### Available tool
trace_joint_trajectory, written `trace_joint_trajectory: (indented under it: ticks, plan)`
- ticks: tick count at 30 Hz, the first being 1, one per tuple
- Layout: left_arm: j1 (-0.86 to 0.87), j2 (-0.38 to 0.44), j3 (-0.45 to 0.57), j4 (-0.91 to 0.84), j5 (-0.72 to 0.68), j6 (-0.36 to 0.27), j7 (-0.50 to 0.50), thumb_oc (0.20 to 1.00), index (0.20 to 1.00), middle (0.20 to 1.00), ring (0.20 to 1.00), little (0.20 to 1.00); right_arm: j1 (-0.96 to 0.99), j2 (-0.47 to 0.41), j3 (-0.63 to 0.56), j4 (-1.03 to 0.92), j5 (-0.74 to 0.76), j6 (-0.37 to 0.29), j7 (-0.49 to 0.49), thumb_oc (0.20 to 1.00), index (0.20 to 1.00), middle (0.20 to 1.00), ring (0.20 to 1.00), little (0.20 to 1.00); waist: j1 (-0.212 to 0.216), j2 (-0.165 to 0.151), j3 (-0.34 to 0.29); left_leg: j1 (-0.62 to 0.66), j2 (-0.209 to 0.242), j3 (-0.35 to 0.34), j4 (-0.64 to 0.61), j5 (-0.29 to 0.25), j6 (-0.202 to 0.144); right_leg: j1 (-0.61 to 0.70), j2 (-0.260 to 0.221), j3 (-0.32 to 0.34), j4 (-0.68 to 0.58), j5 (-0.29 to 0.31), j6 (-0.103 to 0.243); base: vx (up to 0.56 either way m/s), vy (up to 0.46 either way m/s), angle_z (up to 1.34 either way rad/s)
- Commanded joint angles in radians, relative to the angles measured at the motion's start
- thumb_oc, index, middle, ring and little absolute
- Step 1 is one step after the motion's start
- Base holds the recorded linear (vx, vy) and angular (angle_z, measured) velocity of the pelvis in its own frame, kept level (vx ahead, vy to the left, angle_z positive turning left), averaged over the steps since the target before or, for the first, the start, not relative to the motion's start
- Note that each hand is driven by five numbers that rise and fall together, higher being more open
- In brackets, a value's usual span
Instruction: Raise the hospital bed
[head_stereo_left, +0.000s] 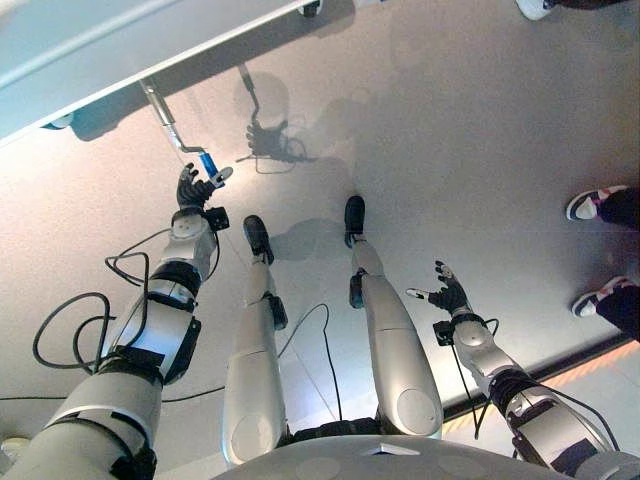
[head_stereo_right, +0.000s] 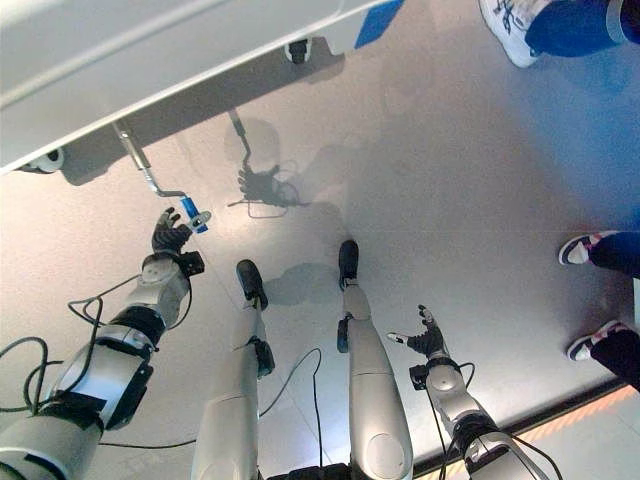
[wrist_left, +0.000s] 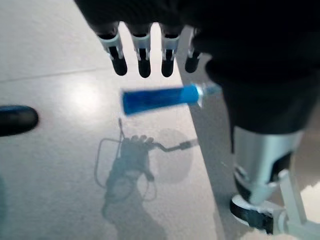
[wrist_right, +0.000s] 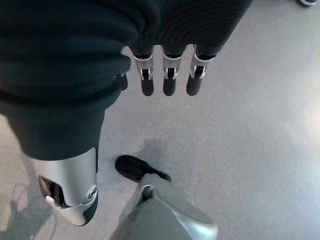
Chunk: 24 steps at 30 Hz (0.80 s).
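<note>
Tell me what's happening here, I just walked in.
The robot is going for the crank under the hospital bed. Its left hand is at the crank's blue handle, fingers straight and not closed on it; in the left wrist view the handle lies just past the fingertips. The right hand hangs open over the bare floor, holding nothing. A person's shoes stand off to the robot's right. Cranking has not visibly begun.

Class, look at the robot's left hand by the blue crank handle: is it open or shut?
Open. The left hand has straight fingers above the blue crank handle, not curled round it.
</note>
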Motion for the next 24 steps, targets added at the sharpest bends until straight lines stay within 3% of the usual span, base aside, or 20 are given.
trace_joint_trajectory:
  ticks: [1, 12, 24]
  plan:
    - [-0.058, 0.050, 0.011, 0.029, 0.023, -0.018, 0.014, 1.000, 1.000, 1.000, 1.000, 1.000, 0.079, -0.049, 0.000, -0.041, 0.030, -0.035, -0.002, 1.000, 1.000, 1.000, 1.000, 1.000, 0.000, -0.046, 0.009, -0.053, -0.005, -0.014, 0.034, 0.045, -0.009, -0.009, -0.033, 0.027, -0.047, 0.104, 0.103, 0.02, -0.025, 0.05]
    - [-0.213, 0.099, -0.037, 0.090, 0.023, -0.012, 0.010, 1.000, 1.000, 1.000, 1.000, 1.000, 0.096, -0.050, 0.039, -0.099, 0.042, -0.062, 0.021, 1.000, 1.000, 1.000, 1.000, 1.000, -0.022, -0.052, 0.009, -0.115, 0.002, -0.014, 0.022, 0.053, -0.013, -0.080, -0.034, 0.027, -0.052, 0.110, 0.110, 0.00, -0.002, 0.00]
    - [-0.273, 0.101, -0.057, 0.111, 0.039, -0.016, 0.015, 1.000, 1.000, 1.000, 1.000, 1.000, 0.113, -0.050, 0.050, -0.141, 0.038, -0.081, 0.027, 1.000, 1.000, 1.000, 1.000, 1.000, -0.037, -0.058, 0.009, -0.142, 0.004, -0.012, 0.009, 0.058, -0.015, -0.121, -0.030, 0.034, -0.057, 0.116, 0.113, 0.00, 0.000, 0.00]
